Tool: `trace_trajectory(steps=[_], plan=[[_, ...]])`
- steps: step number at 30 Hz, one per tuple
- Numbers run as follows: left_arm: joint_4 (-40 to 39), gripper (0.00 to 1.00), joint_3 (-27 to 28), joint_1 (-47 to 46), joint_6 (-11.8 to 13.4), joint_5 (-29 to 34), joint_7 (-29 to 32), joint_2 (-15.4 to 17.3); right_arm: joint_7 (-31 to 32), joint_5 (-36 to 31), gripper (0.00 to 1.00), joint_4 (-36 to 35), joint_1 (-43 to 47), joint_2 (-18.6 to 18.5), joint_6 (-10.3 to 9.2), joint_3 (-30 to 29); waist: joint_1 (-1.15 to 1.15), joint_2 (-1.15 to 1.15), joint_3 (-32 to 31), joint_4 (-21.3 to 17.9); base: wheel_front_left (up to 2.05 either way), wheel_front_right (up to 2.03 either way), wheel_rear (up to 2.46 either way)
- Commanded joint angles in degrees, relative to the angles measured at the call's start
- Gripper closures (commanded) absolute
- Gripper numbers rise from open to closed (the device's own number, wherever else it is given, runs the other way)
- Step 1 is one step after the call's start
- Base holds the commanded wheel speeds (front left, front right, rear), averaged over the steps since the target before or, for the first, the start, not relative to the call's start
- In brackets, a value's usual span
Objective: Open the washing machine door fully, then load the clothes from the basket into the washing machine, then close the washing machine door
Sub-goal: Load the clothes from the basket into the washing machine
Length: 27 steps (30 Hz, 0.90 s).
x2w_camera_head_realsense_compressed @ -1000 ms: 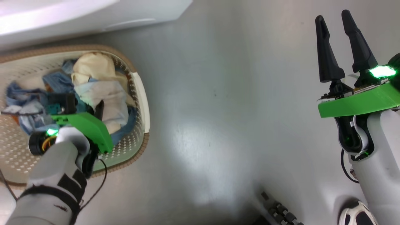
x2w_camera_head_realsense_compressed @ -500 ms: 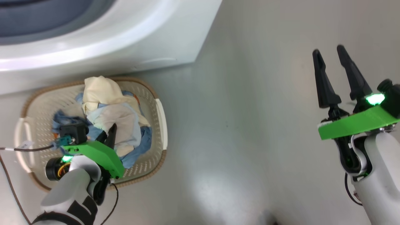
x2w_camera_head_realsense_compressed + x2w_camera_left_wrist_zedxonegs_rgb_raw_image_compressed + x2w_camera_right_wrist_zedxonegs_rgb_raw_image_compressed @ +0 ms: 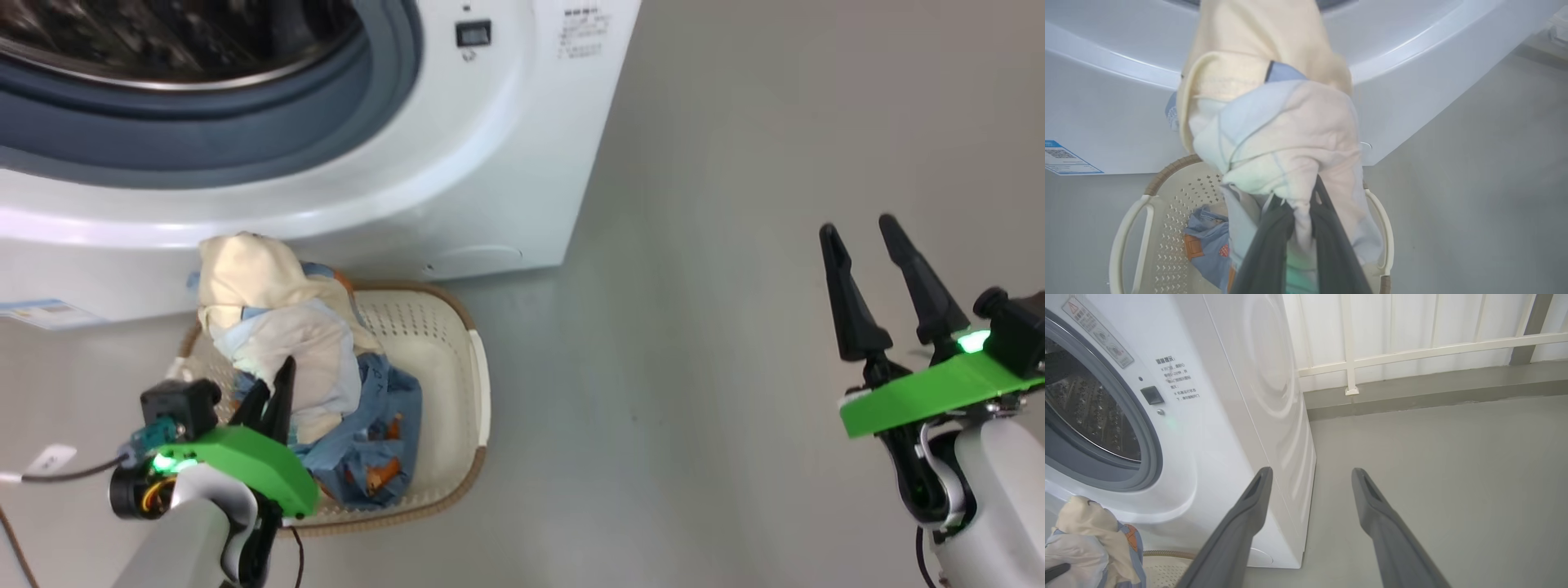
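Held just above the basket [image 3: 478, 392]: the clothes [image 3: 277, 343], a cream-white cloth bunched over a light blue garment with orange prints, lower end trailing into the basket. Pinched by the fingers of the left gripper [image 3: 272, 385], pressed close on the fabric. Directly behind the basket, the washing machine [image 3: 490, 163], steel drum showing. Well to the basket's right, over grey floor [image 3: 694, 367], the right gripper [image 3: 857, 230], fingers spread wide, holding nothing.

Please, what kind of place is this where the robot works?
Probably a laundry corner, maybe a utility room or a balcony: a white front-loading washing machine stands on a bare grey floor, a basket with clothes sits before it, and white railing-like bars run behind.
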Motion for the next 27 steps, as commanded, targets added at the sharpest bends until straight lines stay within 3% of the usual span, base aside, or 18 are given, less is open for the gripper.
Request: trace_trajectory(steps=[1,10,27], plan=[[-2.1,1.0,3.1,1.4,0.4,1.6,-0.6,1.6,-0.5,0.0,0.0,-0.9,1.7,-1.0,0.32,0.6,0.01,0.0,-4.2,2.3,0.0,0.0,0.0],[-13.7,1.0,14.7,10.5,0.2,12.8,-0.6,-0.3,-0.5,0.1,0.0,-0.4,6.5,-1.2,0.32,-1.0,0.01,0.0,-10.0,4.3,0.0,0.0,0.0],[-31.4,1.0,24.9,22.9,-0.4,23.2,-0.6,-2.8,-0.5,-0.1,0.0,0.0,11.7,-1.2,0.32,-2.5,0.01,0.0,-16.4,6.6,0.0,0.0,0.0]])
